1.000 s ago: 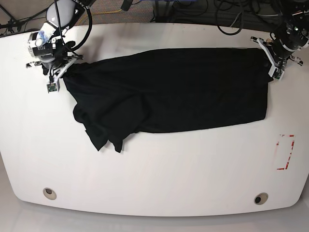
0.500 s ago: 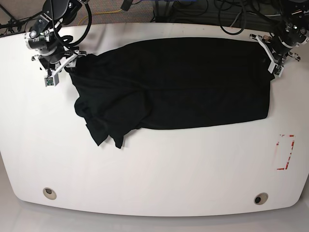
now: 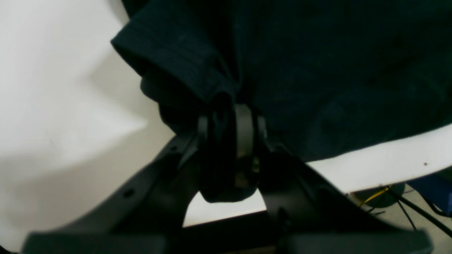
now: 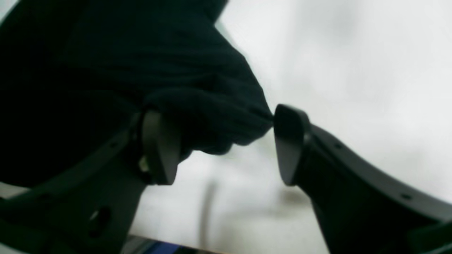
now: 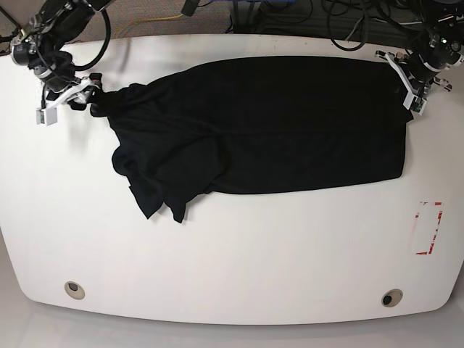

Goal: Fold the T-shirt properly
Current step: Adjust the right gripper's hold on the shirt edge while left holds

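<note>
A plain black T-shirt (image 5: 268, 130) of soft, finely ribbed knit lies spread in a broad band across the far half of a white table (image 5: 232, 254). Its body is mostly flat and roughly rectangular toward the base view's right. The other end is bunched into loose folds, with a crumpled tail (image 5: 156, 199) trailing toward the near edge.

The left gripper (image 3: 227, 127) sits at the shirt's far corner on that view's right, its dark jaws drawn close together and nipping a thin bunch of fabric beside a stitched hem (image 3: 169, 53). The right gripper (image 4: 220, 144) is at the opposite, bunched end. Its jaws stand wide apart, one rounded matte pad (image 4: 160, 151) against the cloth and the other tip just touching a soft fold that sags between them; nothing is clamped.

The table is smooth and glossy, with rounded corners and two round grommets (image 5: 74, 290) near its front edge. A red-marked rectangle (image 5: 428, 228) sits on the bare surface near the shirt's flat end. Beyond the far edge, black cables (image 5: 348, 29) tangle over a grey floor with a yellow cord (image 5: 163, 18).
</note>
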